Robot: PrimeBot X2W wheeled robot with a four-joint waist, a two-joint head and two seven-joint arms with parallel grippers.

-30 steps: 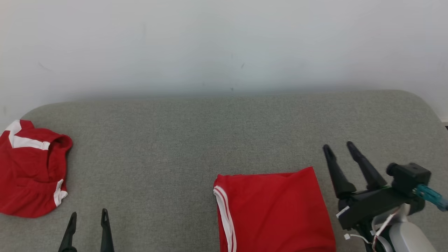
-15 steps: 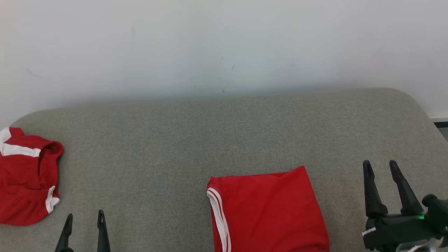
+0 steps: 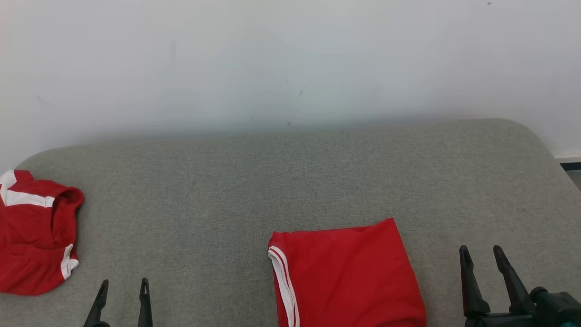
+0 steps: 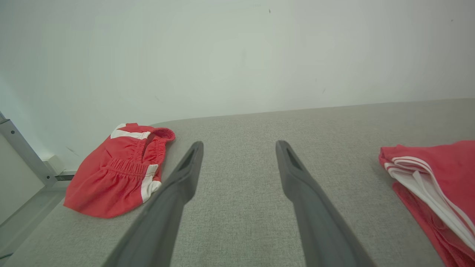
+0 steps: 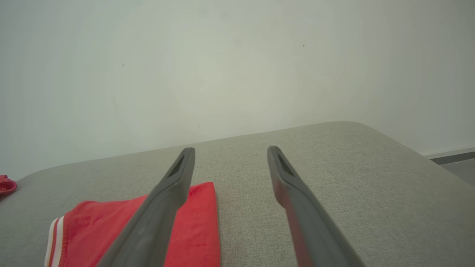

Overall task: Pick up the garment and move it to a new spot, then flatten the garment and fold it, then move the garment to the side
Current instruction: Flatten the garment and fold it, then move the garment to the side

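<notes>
The folded red garment lies flat on the grey counter. It is at the bottom of the head view, a bit right of the middle. Two thin white stripes run down its left edge. Its lower part goes off the bottom of the picture.

The right tool is at the lower right of the head view. It is near the garment's right side but does not touch it. Its two dark fingers stand wide apart, with nothing between them. In the right wrist view the garment sits at the lower left, partly behind one finger. Bare grey cloth shows between the fingers.

The left tool is at the lower left of the head view. Its fingers are also wide apart and it holds nothing. It points at bare counter.

A pair of red shorts with white patches lies bunched up at the far left, well apart from the folded garment. A plain white wall fills the top of the picture.
</notes>
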